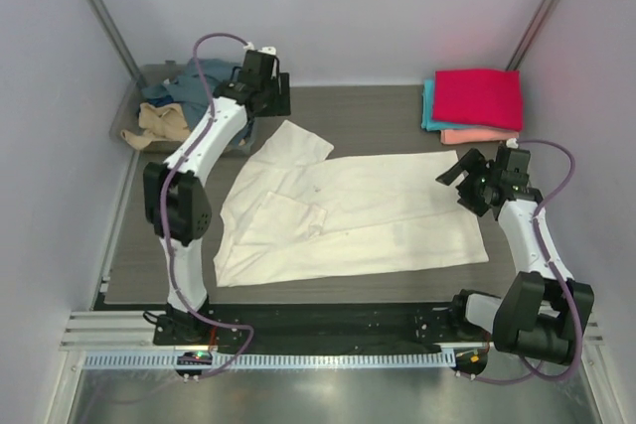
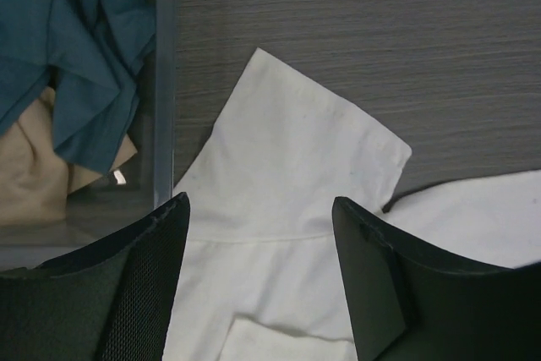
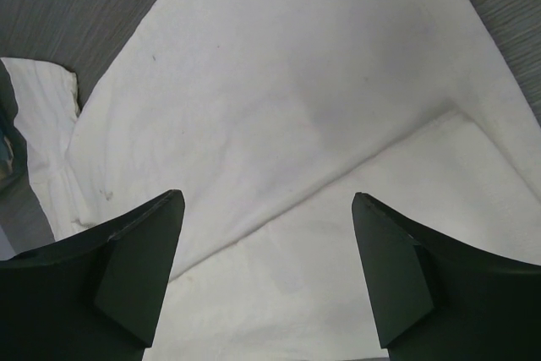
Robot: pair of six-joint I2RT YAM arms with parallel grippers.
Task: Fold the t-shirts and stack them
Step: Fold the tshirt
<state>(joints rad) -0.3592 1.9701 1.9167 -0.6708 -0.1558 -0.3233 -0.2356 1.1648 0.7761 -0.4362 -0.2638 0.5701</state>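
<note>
Hovering over opposite ends of the large cream cotton t-shirt [image 1: 348,211], both claws are released and empty: the jaws stand wide apart in each wrist view, with no cloth between them.

- Shirt position: spread flat mid-surface on the dark wood-grain surface [image 1: 378,106]. Its long axis runs left to right across the top view, with the shoulder and sleeve end on the left and the hem end on the right.
- Left claw [image 1: 268,96]: sits at the far-left corner, above the far sleeve [image 1: 298,141]. In its wrist view the left claw [image 2: 260,209] has the sleeve [image 2: 304,150] directly ahead of the tips, pointing away from it and splayed onto bare surface.
- Right claw [image 1: 457,174]: sits just off the hem's far-right corner. In its wrist view the right claw [image 3: 269,200] has cream cloth [image 3: 279,107] filling the space under and ahead of the jaws, with one layer edge crossing diagonally.
- Near sleeve [image 1: 293,215]: looks tucked in over the body. The far one is not.

Judgement:
- Each arm is nearest its own end, so the left takes the sleeve end and the right takes the hem end.
- The loose far sleeve is the thing out of line with the long axis, and it lies in front of the left claw.
- The left descent needs care because the sleeve tip is near the clear plastic bin [image 1: 134,111], which holds the crumpled slate-blue shirt [image 1: 189,81] and tan shirt [image 1: 159,126].
- Destination: the folded stack at far right, well apart from the cream shirt, with the magenta-red shirt [image 1: 479,96] on top, the teal shirt [image 1: 428,106] next and the salmon-pink shirt [image 1: 477,136] below. The right arm is nearer to it.
</note>
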